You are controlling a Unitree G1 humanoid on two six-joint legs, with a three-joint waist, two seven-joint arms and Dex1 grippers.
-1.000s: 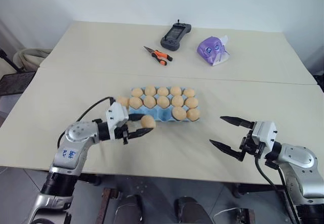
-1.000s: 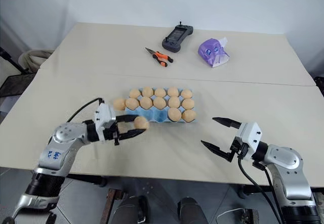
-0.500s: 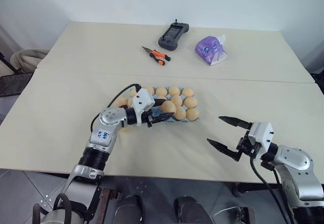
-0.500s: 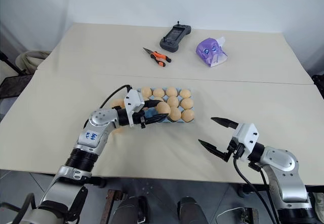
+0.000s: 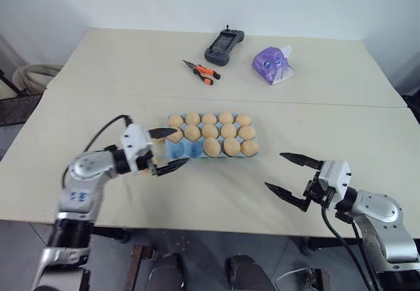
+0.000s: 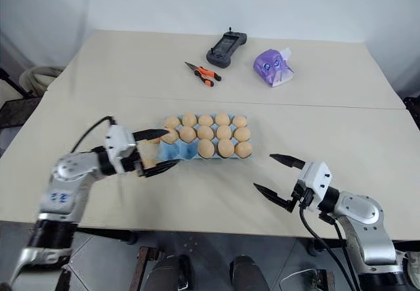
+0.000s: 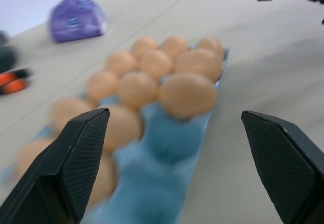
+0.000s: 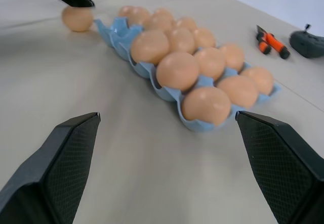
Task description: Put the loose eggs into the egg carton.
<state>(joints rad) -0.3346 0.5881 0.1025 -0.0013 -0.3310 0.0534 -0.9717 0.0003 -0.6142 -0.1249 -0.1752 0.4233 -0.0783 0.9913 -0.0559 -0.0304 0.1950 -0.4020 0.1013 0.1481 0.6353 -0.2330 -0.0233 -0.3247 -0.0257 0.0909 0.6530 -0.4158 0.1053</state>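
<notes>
Left tool (image 5: 168, 148) spread empty beside egg carton (image 5: 211, 140), two loose eggs (image 8: 77, 18) left on tabletop (image 5: 216, 192), right tool (image 5: 289, 173) released

eggs (image 5: 211, 146): tan-orange, plain
carton (image 5: 186, 150): light blue
table (image 5: 98, 67): pale beige
pliers (image 5: 200, 71), behind carton: orange + black handles
remote (image 5: 223, 44), behind carton: dark grey/black
tissue pack (image 5: 272, 64), behind carton: purple, white tissue
grippers (image 5: 168, 150): black fingers w/ cross-hatch pads, white housing
</notes>
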